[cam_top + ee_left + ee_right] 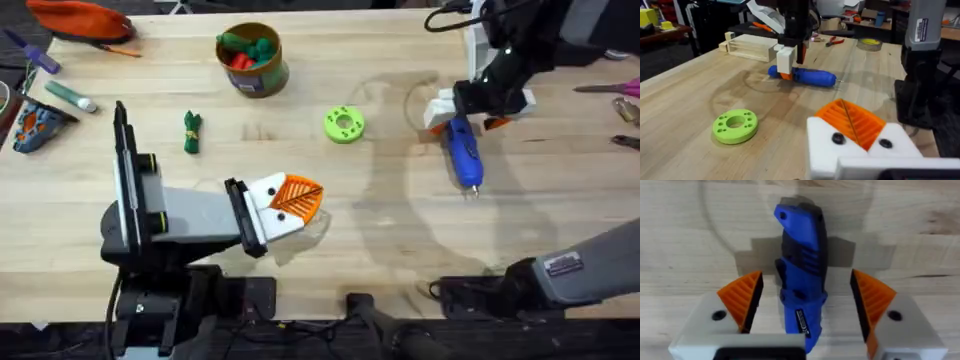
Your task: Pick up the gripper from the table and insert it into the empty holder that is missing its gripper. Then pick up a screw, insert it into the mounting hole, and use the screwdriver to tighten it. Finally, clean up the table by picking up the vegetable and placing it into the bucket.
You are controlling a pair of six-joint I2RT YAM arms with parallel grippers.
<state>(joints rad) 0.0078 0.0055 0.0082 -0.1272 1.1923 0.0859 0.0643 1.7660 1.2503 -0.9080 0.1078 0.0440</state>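
Lying flat on the pale wooden bench (330,215) at the right of the overhead frame, the blue, pen-shaped screwdriver (464,152) is straddled by the right end effector (470,118), whose orange ribbed pads (742,296) are held open on either side without touching it; bare bench is left below and to its right. At lower centre, the left end effector (290,205) is held low and level with its white mounts and orange pads pressed shut on nothing. The dark green vegetable (192,131) is seen at upper left, below and left of the tan bucket (254,60), with the lime-green disc (344,124) between it and the screwdriver.
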